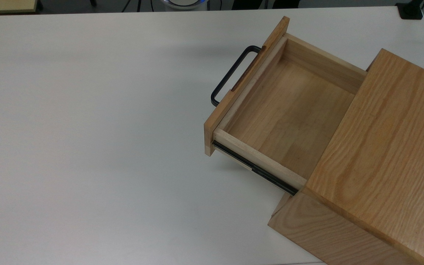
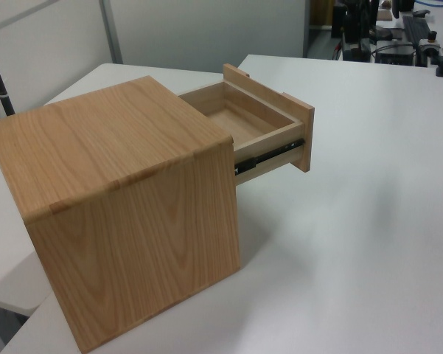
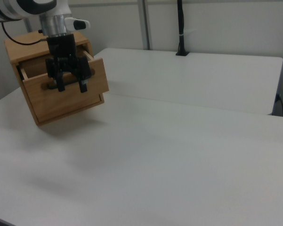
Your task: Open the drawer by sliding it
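Note:
The drawer (image 1: 285,110) stands pulled well out of the oak cabinet (image 1: 388,154), and its inside is bare. Its black U-shaped handle (image 1: 232,73) sticks out from the front panel toward the top view's left, and a black side rail (image 1: 256,170) shows along its near side. In the left view the drawer (image 2: 243,118) juts from the cabinet (image 2: 125,206) toward the left view's right. In the right view my gripper (image 3: 72,86) hangs open in front of the drawer front (image 3: 92,89), with nothing between its fingers. How far it is from the handle I cannot tell.
The cabinet sits on a wide white table (image 1: 87,147). A black post (image 3: 181,28) stands at the table's far edge in the right view. Dark equipment (image 2: 398,29) crowds the left view's upper right. A small black object (image 1: 410,11) lies in the top view's upper right corner.

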Controlling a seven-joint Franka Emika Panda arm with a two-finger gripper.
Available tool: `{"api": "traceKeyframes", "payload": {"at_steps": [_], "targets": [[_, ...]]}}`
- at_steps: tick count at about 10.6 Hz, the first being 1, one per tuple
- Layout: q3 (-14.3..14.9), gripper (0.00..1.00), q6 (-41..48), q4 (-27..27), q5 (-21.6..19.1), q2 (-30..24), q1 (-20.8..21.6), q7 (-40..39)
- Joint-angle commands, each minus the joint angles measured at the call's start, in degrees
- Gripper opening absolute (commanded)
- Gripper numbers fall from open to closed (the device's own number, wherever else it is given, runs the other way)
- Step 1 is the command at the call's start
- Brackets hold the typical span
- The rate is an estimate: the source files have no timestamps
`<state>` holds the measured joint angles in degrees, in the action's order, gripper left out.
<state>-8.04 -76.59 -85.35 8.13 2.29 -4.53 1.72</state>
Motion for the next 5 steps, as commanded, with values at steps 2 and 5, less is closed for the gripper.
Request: {"api": "traceKeyframes", "payload": {"at_steps": [2, 5], "targets": [[0.7, 1.00, -4.0, 0.4, 0.1, 0.0, 3.6, 8.3], [5.5, 1.00, -8.5, 0.1, -1.4, 0.4, 8.8, 5.8]]}}
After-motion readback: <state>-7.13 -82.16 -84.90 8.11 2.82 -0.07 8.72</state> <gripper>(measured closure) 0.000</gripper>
